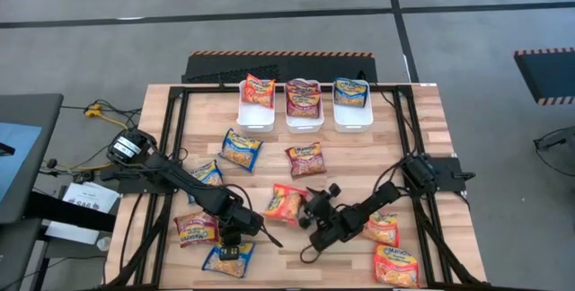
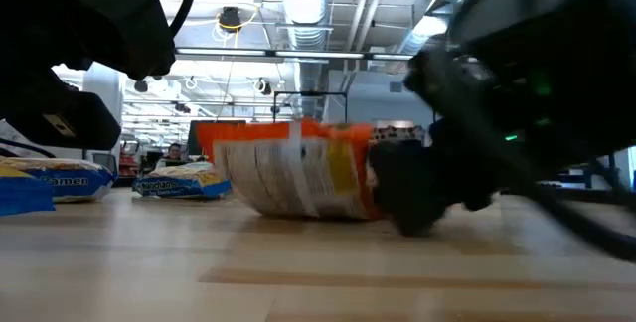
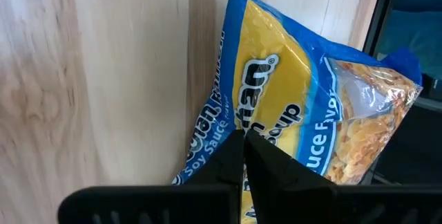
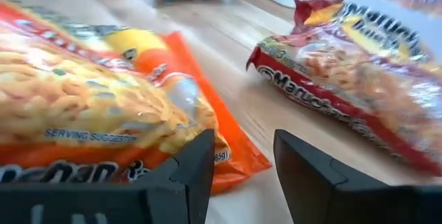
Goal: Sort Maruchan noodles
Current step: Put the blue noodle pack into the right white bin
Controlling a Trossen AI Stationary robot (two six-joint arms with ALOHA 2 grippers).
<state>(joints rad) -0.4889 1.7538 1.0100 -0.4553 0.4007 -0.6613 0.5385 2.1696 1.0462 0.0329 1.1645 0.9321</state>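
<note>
My left gripper (image 1: pixel 236 237) is shut and hovers low near the table's near edge, its tips (image 3: pixel 243 141) over a blue-and-yellow noodle packet (image 3: pixel 290 106) that lies flat (image 1: pixel 229 260). My right gripper (image 1: pixel 314 213) is open beside an orange packet (image 1: pixel 287 203) in the table's middle. That packet's corner (image 4: pixel 242 160) reaches into the gap between the fingers (image 4: pixel 243 158). In the low view the orange packet (image 2: pixel 298 173) stands tipped, its printed back showing. A maroon packet (image 4: pixel 345 72) lies just beyond it. My left gripper's shut fingertips point at the blue packet's yellow face (image 3: pixel 266 124); whether they touch it I cannot tell. My right gripper comes level from the table's right at the orange packet's right edge (image 2: pixel 363 178). One finger (image 4: pixel 190 175) overlaps the packet's corner. The packet sits tilted, its lower edge on the table.
Three white bins stand along the far edge, holding an orange (image 1: pixel 258 93), a maroon (image 1: pixel 304 99) and a blue packet (image 1: pixel 351 93). Loose packets lie around: three blue (image 1: pixel 207 174), two maroon (image 1: pixel 195 230), three orange (image 1: pixel 395 265). Black frame rails run along both sides.
</note>
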